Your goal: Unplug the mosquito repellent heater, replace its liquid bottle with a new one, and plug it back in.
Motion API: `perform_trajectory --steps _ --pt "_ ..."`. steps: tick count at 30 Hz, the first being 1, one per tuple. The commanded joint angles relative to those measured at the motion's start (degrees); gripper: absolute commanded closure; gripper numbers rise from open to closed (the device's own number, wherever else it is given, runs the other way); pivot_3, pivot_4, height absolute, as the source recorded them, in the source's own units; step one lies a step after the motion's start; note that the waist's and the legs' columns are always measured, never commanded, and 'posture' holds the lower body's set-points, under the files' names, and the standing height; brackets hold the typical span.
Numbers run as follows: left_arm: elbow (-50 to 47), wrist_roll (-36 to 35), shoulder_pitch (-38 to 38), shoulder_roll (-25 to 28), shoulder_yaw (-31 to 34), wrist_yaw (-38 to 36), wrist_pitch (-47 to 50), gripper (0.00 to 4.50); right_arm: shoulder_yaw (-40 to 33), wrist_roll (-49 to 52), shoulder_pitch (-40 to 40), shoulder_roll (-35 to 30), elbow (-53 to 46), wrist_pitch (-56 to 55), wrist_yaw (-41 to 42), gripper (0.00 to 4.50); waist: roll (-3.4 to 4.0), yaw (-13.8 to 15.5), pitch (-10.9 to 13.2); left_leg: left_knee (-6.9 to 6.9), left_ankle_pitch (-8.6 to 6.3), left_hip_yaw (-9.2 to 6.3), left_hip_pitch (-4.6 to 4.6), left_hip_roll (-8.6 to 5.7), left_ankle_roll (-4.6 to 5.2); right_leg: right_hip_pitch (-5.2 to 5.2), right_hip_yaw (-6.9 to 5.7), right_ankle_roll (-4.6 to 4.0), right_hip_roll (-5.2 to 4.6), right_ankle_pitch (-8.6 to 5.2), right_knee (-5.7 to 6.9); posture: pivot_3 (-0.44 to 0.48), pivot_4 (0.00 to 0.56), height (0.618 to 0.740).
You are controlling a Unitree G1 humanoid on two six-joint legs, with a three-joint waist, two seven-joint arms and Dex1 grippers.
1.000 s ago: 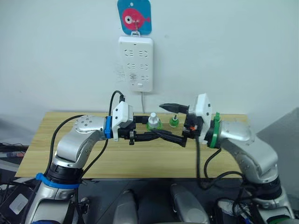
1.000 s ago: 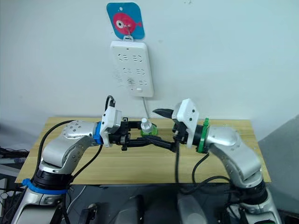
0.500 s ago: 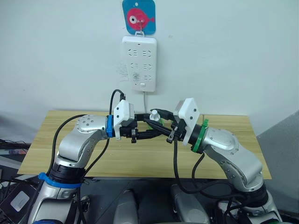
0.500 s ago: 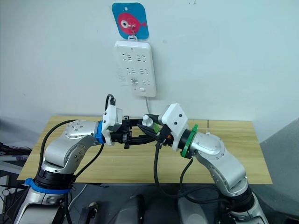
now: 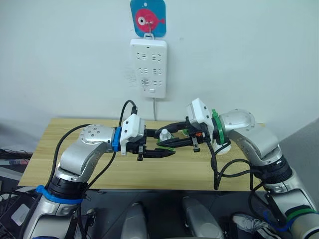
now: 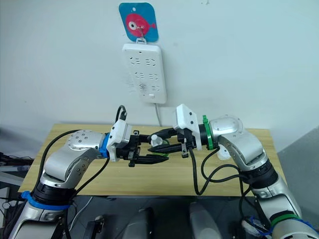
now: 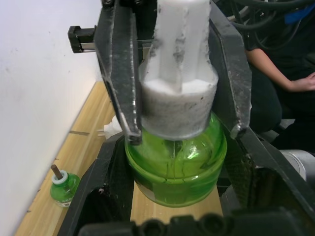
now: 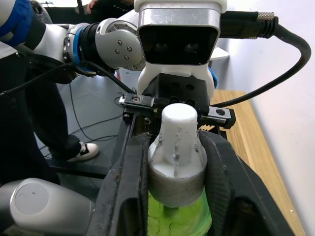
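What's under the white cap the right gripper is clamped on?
Under the white cap, the green bottle of translucent liquid, gripped by the left gripper. The right gripper fingers flank the cap. The cap covers the bottle's neck.

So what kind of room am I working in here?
Probably an indoor lab or test room: a small wooden table against a plain white wall, a wall-hung power strip, and a person seated nearby.
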Motion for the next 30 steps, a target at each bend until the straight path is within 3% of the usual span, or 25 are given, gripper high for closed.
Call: perform_trajectory --steps 1,4,9,14,19,24,27,30 --pt "-1.55 -1.25 -0.34 -0.18 2.16 1.32 -0.75 2.16 -3.37 1.68 2.40 0.64 -5.66 1.75 -4.62 1.65 0.00 0.07 0.00 0.00 0.00 0.00 -0.01 -0.01 0.00 0.00 0.01 0.00 -0.02 0.00 0.00 -0.115 0.177 0.718" --pt "-1.66 -1.14 0.06 -0.18 2.34 1.83 -0.96 2.16 -4.39 2.50 5.23 1.26 -11.16 4.74 -9.33 0.55 0.00 0.25 0.00 0.01 0.00 0.01 0.00 -0.01 0.00 0.00 0.01 0.00 -0.02 0.00 0.01 -0.115 0.180 0.718" --pt "-1.57 -1.10 0.27 -0.18 2.06 2.16 -1.32 2.16 -3.44 -1.86 7.86 5.59 -14.33 5.20 -20.23 0.53 0.00 0.12 0.00 0.02 0.01 0.02 0.02 0.02 -0.01 -0.01 0.05 0.00 0.01 0.00 0.03 -0.122 0.177 0.718" --pt "-1.74 -1.22 0.21 -0.24 1.82 2.08 -1.23 2.16 -3.52 -4.25 7.69 6.72 -12.73 5.03 -23.82 0.53 0.00 0.13 -0.01 0.03 0.02 0.05 0.02 -0.01 -0.02 -0.01 0.09 0.02 0.00 0.02 0.03 -0.131 0.176 0.718" --pt "-0.79 -0.94 -0.15 0.27 2.00 1.41 -1.63 2.16 -8.81 0.06 7.84 -1.79 -13.58 7.77 -17.83 0.53 0.01 0.29 0.00 0.03 0.02 0.05 0.00 -0.02 -0.01 0.00 0.08 0.02 -0.01 0.02 -0.01 -0.141 0.178 0.718" --pt "-0.08 -0.62 -0.20 0.52 2.14 1.35 -2.17 2.16 -12.50 11.34 8.75 -9.31 -18.41 15.70 -11.40 0.53 0.01 0.29 0.00 0.02 0.01 0.07 0.01 0.00 0.00 0.00 0.08 0.02 0.00 0.02 -0.01 -0.145 0.179 0.718" --pt "-0.06 -0.65 -0.27 0.47 1.91 1.50 -2.27 2.16 -10.80 11.42 8.46 -7.07 -20.46 16.35 -15.11 0.53 0.01 -0.34 0.00 0.00 0.01 0.08 0.04 0.04 0.00 -0.01 0.11 0.02 0.06 0.02 -0.01 -0.146 0.182 0.718" --pt "-0.25 -0.46 -0.39 0.28 1.36 1.47 -2.43 2.16 -6.22 4.96 7.01 -1.83 -19.34 13.54 -21.77 0.53 0.01 -0.46 0.00 0.00 0.02 0.09 0.08 0.09 0.00 -0.01 0.14 0.02 0.10 0.02 0.01 -0.144 0.183 0.718"
